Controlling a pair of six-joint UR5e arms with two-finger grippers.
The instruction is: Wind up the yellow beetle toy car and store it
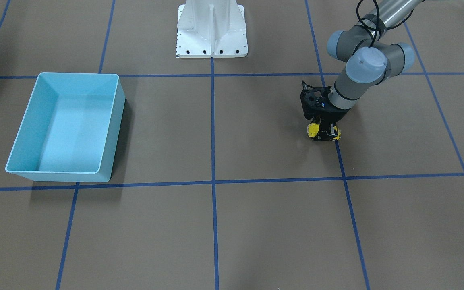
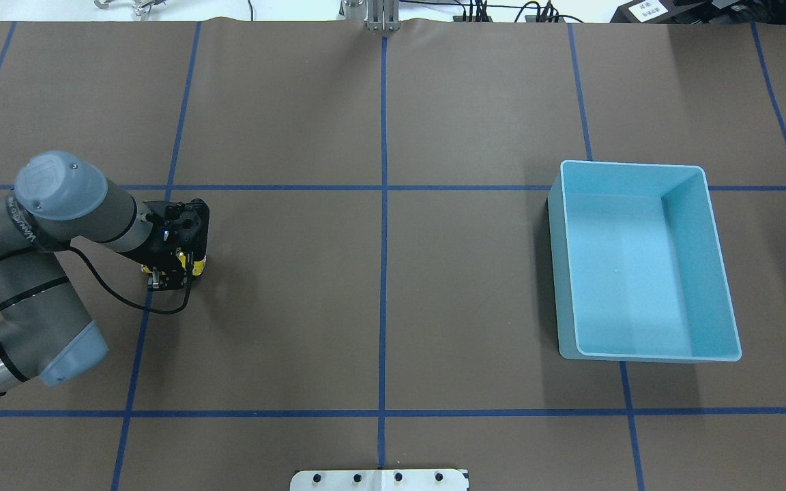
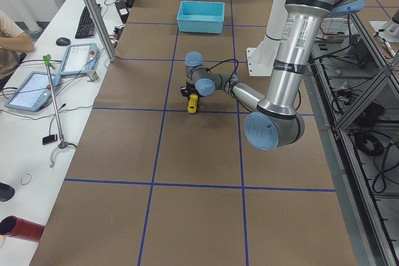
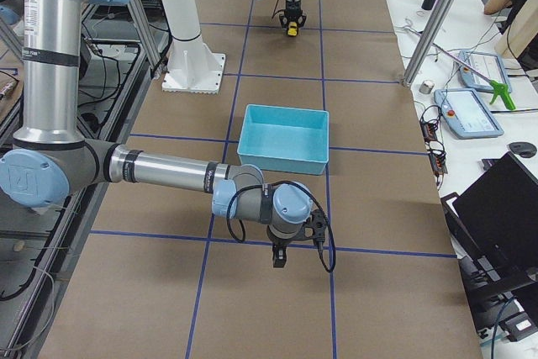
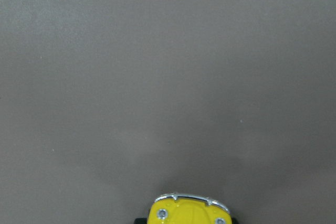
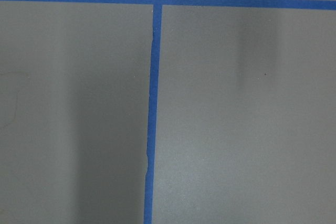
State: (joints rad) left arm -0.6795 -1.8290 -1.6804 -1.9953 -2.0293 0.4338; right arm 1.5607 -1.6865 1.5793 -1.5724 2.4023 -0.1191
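Little of the tiny glossy yellow beetle toy car (image 1: pixel 312 129) shows in most views. From the front-facing camera the black two-finger left gripper (image 1: pixel 324 136) covers its middle, so only the yellow ends stick out on either side. From overhead we see just a yellow sliver under the gripper's body. The left wrist camera cuts the car off at its bottom edge and gives us one rounded end with a chrome strip.

The fingers are closed against the car's sides. The car sits low at the brown paper-covered table (image 1: pixel 256 225), just beside a blue tape line (image 1: pixel 340 157), on the robot's left half.

The grey left arm (image 1: pixel 357 76) reaches out low, elbow folded, with its wrist bent so the gripper points down at the table.

The right gripper (image 4: pixel 280 254) shows mainly in the right-side view, small and dark, near a tape crossing; we cannot tell how wide it stands.

The light-blue rectangular plastic bin (image 1: pixel 111 121) stands well apart from the car, on the table's other half.
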